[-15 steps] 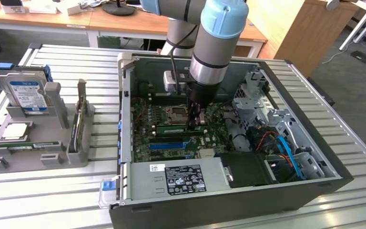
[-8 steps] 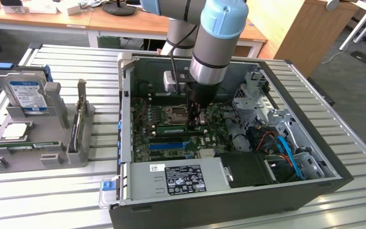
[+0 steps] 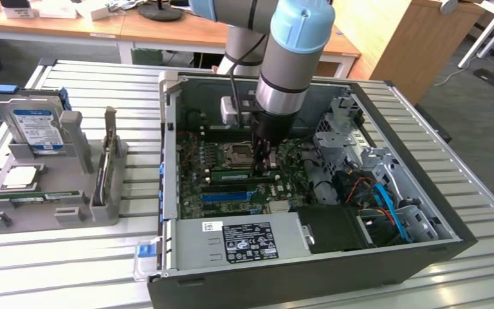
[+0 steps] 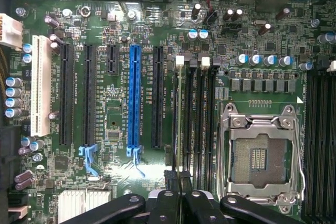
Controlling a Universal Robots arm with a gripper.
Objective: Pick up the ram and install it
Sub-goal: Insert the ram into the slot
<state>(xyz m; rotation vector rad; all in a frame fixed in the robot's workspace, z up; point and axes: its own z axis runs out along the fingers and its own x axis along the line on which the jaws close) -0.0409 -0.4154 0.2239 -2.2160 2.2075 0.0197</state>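
Exterior view — gripper [image 3: 266, 168] inside the case [image 3: 316, 278], processor socket [image 3: 237, 154] just beside.

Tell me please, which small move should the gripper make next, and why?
Probably a short, gentle push straight down. The shut gripper sits at one end of the ram, which stands edge-on beside the empty processor socket; whether it is fully seated, I cannot tell.

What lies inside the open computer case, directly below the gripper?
Memory slots beside an empty processor socket on the motherboard. The gripper hides the slots' end beneath it.
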